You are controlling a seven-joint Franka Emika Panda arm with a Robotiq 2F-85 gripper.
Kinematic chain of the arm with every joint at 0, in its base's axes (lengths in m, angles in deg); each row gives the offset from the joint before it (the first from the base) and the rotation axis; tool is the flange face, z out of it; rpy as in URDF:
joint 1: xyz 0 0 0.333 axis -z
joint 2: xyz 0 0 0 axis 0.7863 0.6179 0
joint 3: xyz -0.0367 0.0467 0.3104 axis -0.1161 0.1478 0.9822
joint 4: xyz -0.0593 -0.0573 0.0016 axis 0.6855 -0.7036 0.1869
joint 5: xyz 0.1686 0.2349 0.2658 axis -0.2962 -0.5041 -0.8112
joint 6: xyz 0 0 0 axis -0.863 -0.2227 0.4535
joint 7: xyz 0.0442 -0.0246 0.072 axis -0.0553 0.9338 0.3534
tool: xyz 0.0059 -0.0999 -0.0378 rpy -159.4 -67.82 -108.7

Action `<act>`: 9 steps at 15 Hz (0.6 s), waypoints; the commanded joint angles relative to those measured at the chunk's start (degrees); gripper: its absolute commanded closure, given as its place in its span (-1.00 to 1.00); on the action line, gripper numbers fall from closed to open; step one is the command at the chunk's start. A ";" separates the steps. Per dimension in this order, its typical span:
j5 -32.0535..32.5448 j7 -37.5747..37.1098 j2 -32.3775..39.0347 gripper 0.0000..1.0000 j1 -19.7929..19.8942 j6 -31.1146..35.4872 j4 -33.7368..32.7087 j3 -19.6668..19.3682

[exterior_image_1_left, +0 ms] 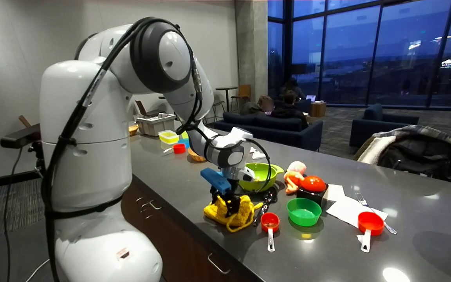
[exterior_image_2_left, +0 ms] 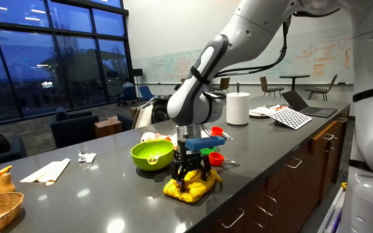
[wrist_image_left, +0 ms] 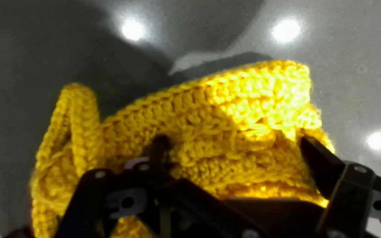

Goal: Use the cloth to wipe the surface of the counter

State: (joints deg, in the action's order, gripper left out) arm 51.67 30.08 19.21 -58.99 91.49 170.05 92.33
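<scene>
The cloth is bright yellow, made of thick yarn in bumpy rows, and it is bunched up in soft folds. A thin loop sticks out at one end. In the wrist view, one corner shines in strong light while the rest is darker. The cloth lies on the shiny grey desk, close to the edge above the brown cabinets. A lime green bowl stands near it, and in an exterior view a long black tool lies just beside it, with a small red cup close by.

The big white arm stands up tall by the desk, bends at the top like an elbow, and then reaches down over the cloth. Black cables run along it. Near its end is a blue part.

The end effector points down. Its black fingers are spread wide apart, and yellow yarn shows in the gap and under them. Both tips touch the cloth: one sits in among the folds, and the other is near the cloth's side edge. In both exterior views, the end effector is right on top of the cloth.
</scene>
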 commanded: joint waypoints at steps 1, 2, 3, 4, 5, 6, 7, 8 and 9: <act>-2.17 0.98 1.49 -1.00 -0.19 2.18 0.10 0.46; -2.19 0.96 1.49 -1.00 -0.21 2.23 0.13 0.45; -2.12 0.89 1.55 -1.00 -0.22 2.34 0.14 0.44; -2.04 0.76 1.47 -1.00 -0.24 2.43 0.20 0.42; -1.76 0.17 1.36 -1.00 -0.38 2.84 0.39 0.41; -0.10 -1.96 1.18 -1.00 -0.77 3.93 0.79 0.14; 1.39 -4.11 1.09 -1.00 -1.10 5.44 1.21 -0.15; 1.89 -5.92 1.26 -1.00 -1.20 7.12 1.56 -0.37; 2.59 -7.88 1.51 -1.00 -1.27 8.94 1.98 -0.66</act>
State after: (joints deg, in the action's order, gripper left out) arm 52.23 26.82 19.23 -59.34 94.06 170.48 92.35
